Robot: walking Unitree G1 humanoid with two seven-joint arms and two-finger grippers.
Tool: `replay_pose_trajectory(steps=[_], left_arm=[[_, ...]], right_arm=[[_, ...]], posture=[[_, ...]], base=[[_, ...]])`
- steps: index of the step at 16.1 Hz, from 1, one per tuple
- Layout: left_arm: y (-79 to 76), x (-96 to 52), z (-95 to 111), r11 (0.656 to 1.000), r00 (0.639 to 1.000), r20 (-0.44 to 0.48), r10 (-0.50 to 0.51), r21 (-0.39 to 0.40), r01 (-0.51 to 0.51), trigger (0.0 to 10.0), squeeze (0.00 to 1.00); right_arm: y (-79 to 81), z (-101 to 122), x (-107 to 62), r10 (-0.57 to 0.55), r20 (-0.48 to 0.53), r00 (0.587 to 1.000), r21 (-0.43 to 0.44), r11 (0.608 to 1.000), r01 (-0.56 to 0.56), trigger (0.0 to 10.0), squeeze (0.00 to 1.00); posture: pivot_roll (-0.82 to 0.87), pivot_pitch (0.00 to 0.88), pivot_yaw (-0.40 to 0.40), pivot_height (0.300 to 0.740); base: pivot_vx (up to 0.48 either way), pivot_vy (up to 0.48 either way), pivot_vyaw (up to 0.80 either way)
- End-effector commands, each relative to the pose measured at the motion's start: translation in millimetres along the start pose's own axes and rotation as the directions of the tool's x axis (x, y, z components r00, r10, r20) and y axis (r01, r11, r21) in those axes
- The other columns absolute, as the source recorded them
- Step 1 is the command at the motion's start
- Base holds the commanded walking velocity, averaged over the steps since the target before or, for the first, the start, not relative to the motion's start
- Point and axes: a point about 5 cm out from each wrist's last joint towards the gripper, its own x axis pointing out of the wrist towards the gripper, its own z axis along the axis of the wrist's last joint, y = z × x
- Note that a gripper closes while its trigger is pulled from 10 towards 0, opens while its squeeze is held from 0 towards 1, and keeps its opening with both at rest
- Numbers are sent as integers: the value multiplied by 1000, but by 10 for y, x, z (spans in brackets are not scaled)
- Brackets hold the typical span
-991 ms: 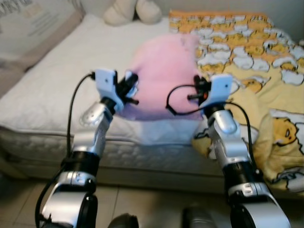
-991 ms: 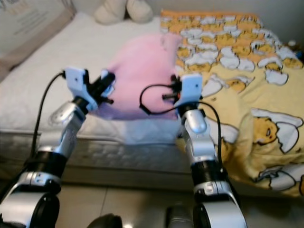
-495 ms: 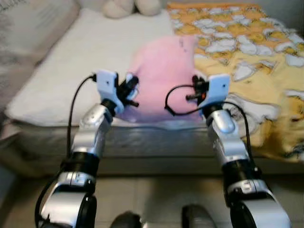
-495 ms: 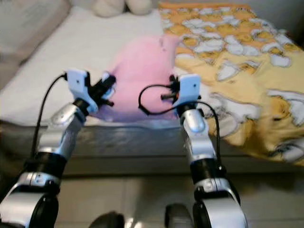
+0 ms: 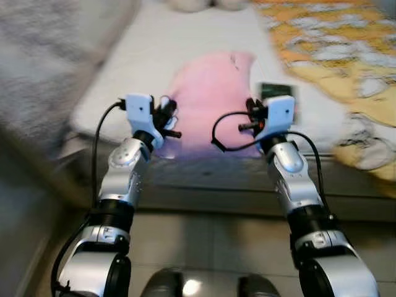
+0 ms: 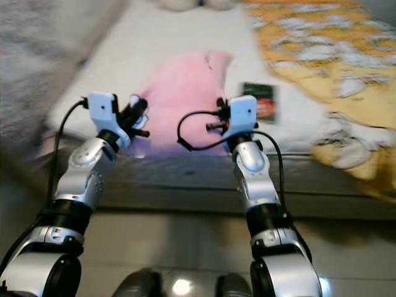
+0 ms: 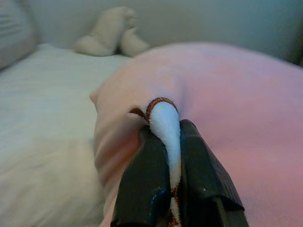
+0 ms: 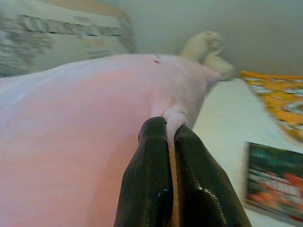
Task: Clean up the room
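A pink pillow (image 5: pixel 210 93) is held up over the white mattress (image 5: pixel 154 43), its near edge at the bed's front. My left gripper (image 5: pixel 170 120) is shut on the pillow's near left corner; the left wrist view has the white trimmed corner (image 7: pixel 163 127) pinched between the black fingers (image 7: pixel 147 179). My right gripper (image 5: pixel 247 117) is shut on the near right edge of the pillow (image 8: pixel 71 142), with fabric squeezed between its fingers (image 8: pixel 151 175). Both arms reach forward at about the same height.
A dark green booklet or packet (image 5: pixel 276 93) lies on the sheet right of the pillow. A yellow patterned blanket (image 5: pixel 334 43) covers the bed's right side and hangs over the edge. Cream plush toys (image 7: pixel 111 33) sit at the far end. Tiled floor (image 5: pixel 204 247) lies below.
The view has pulled back and shifted, showing more floor and the bed's front. The pillow has come nearer the edge, uncovering the dark booklet beside it. Both grippers keep their hold.
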Motion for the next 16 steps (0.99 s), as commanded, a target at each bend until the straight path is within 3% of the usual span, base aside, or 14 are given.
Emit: replay_pose_trajectory(steps=[1, 5, 6, 7, 10, 14, 16], left_arm=[[2, 14, 75, 1000, 999, 27, 17, 14, -18, 10000, 0], [-3, 11, 87, 1000, 999, 30, 15, 21, -15, 10000, 0], [-14, 13, 94, 1000, 1000, 29, 6, 29, -6, 10000, 0], [-24, 15, 96, 1000, 1000, 30, -1, 22, 0, 10000, 0], [1, 34, 117, 1000, 1000, 28, 12, 15, -13, 10000, 0], [51, 41, 143, 999, 998, 36, 48, -15, -47, 10000, 0], [84, 32, 139, 998, 998, 32, 62, -20, -61, 10000, 0]], right_arm=[[-151, 66, -5, -49, 34, 998, -14, 999, 49, 0, 75], [-139, 52, -11, -52, 30, 998, -26, 998, 53, 0, 71], [-166, 39, -13, -71, 19, 997, -30, 997, 72, 3529, 67], [-175, 33, -12, -75, 13, 997, -29, 997, 75, 10000, 71], [-168, 75, 1, -76, 36, 996, -39, 996, 78, 10000, 63], [-176, 64, -2, -73, 30, 997, -46, 996, 74, 10000, 63], [-148, 55, 5, -58, 25, 998, -49, 997, 59, 10000, 67]], posture=[[-122, 0, 56, 703], [-120, 0, 54, 703], [-120, 0, 54, 703], [-120, 0, 54, 703], [-122, 0, 56, 703], [-122, 0, 55, 703], [-118, 0, 50, 703]], base=[[480, 0, 0], [472, 0, 0], [461, 0, 0], [450, 0, 0], [436, 0, 0], [356, 314, 0], [0, 428, 0]])
